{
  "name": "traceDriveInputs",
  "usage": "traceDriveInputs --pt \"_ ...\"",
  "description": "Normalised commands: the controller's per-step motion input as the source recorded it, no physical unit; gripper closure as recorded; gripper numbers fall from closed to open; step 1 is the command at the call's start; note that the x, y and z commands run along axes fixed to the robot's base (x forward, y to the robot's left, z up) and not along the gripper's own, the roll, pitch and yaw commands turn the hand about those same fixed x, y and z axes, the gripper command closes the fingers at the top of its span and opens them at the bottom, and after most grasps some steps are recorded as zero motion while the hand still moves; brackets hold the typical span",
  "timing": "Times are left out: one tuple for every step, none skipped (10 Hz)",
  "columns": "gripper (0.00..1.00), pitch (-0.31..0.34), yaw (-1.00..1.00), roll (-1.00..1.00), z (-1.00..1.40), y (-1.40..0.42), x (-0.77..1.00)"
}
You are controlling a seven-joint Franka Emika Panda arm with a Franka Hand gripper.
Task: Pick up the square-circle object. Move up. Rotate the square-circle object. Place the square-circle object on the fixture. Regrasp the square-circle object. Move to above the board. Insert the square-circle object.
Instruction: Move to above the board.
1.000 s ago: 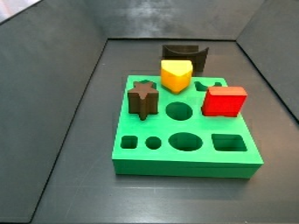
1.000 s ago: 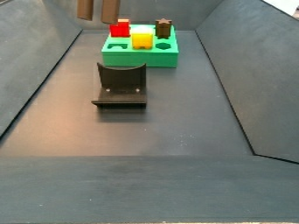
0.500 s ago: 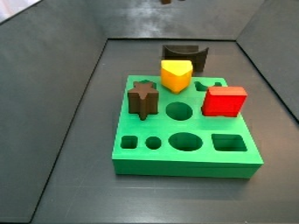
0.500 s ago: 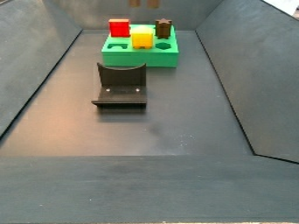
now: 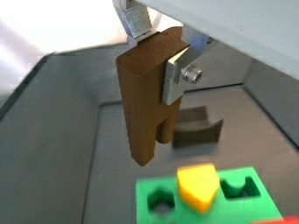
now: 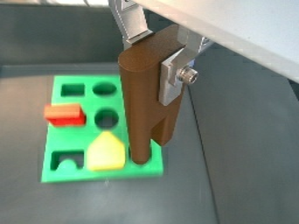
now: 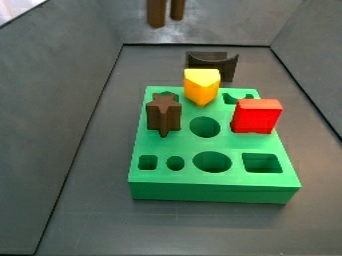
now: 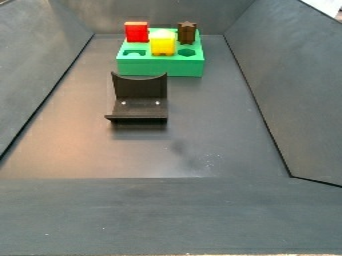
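The square-circle object, a reddish-brown elongated peg, hangs upright between the silver fingers of my gripper, which is shut on its upper end in both wrist views. In a side view only the peg's lower end shows at the top edge, high above the far end of the bin. The dark fixture stands behind the green board. Below the peg lie the fixture and the board's edge. In a wrist view the peg hangs over the board's near rim.
On the board stand a yellow block, a red block and a dark star-shaped peg. Grey bin walls slope up on both sides. In a side view the fixture sits in front of the board.
The held peg has moved across the top of one side view and out of frame. In the other it has come into view at the top edge.
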Motion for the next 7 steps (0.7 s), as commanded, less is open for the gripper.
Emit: traceDriveInputs --pt "1.0 -0.035 1.0 -0.23 0.06 -0.43 -0.18" --pt "1.0 -0.047 1.0 -0.23 0.04 -0.25 -0.1" --pt "1.0 -0.063 1.0 -0.22 0.03 -0.16 -0.06" --pt "1.0 -0.08 1.0 -0.21 0.02 -0.1 -0.04" --pt "1.0 -0.099 1.0 -0.2 0.01 -0.04 -0.03" --pt "1.0 -0.118 1.0 -0.19 0.0 -0.02 -0.03" --pt "1.0 -0.152 1.0 -0.18 0.0 0.0 -0.03"
